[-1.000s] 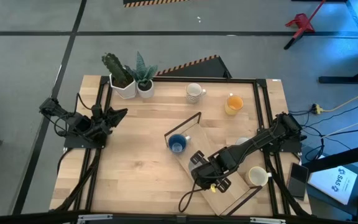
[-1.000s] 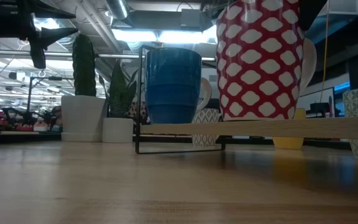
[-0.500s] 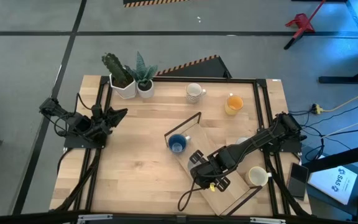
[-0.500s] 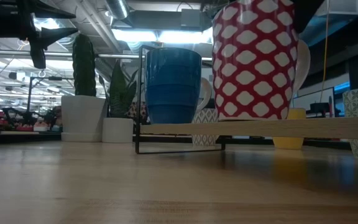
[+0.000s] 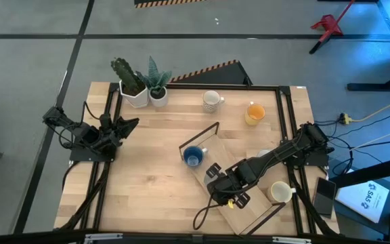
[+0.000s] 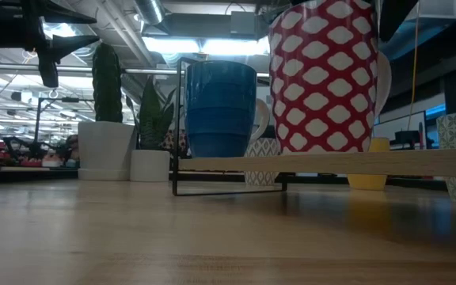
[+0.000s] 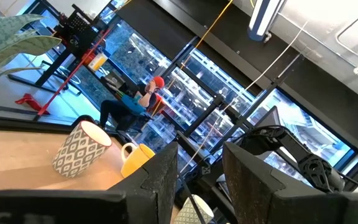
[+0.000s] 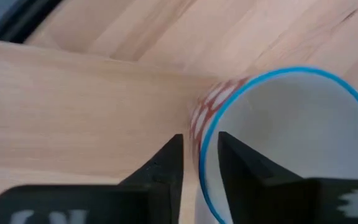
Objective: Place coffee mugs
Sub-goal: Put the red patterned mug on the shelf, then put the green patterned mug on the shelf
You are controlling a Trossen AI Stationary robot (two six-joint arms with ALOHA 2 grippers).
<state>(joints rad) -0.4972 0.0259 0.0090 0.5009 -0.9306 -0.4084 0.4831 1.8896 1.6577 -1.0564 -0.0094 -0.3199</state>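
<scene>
Jaws ajar astride red-patterned mug [image 8: 272, 137] rim

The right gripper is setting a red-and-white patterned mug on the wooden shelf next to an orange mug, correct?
Not quite: the neighbour on the wooden shelf is a dark blue mug, as the low view shows. The orange mug stands apart near the table's far edge. The right gripper is at the red-and-white patterned mug.
</scene>
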